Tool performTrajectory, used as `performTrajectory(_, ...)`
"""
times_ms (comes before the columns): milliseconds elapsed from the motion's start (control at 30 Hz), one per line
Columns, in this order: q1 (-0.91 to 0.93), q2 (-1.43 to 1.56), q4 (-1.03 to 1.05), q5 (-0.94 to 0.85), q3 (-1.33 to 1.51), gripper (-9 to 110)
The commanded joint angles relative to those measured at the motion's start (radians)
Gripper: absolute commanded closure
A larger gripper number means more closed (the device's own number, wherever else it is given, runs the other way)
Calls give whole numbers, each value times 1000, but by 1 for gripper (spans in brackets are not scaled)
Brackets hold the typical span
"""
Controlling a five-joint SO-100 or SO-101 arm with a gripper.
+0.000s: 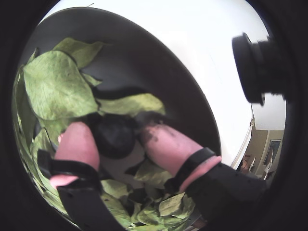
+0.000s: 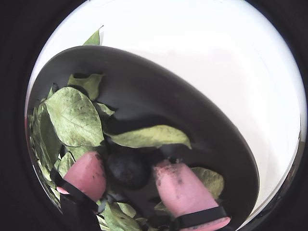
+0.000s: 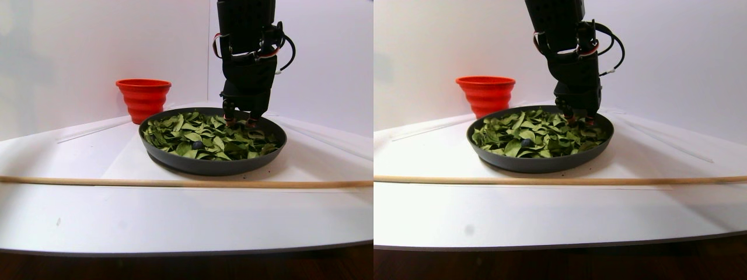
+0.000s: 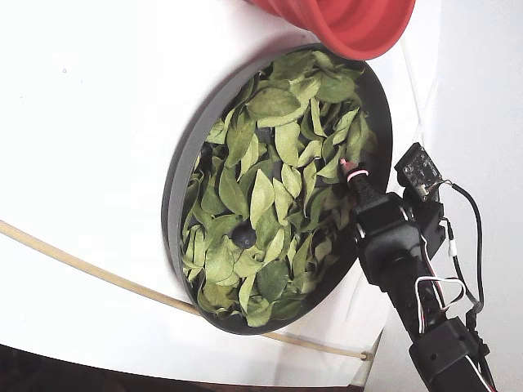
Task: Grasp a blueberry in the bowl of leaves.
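The dark-grey bowl holds many green leaves. My gripper reaches down into the bowl's far side in the stereo pair view. In both wrist views its pink fingers straddle a dark blueberry lying on the bowl's floor among leaves. The gripper is open: the left finger touches the berry and a thin gap shows at the right finger. Another blueberry lies on the leaves nearer the front.
A red-orange ribbed bowl stands behind the grey bowl. A long wooden stick lies across the white table in front. A black camera lens juts in at the right of a wrist view.
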Motion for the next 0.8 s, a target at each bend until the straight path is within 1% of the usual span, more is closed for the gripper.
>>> performTrajectory(0, 29, 21, -8, 14, -44, 82)
performTrajectory(767, 21, 14, -8, 80, 17, 82)
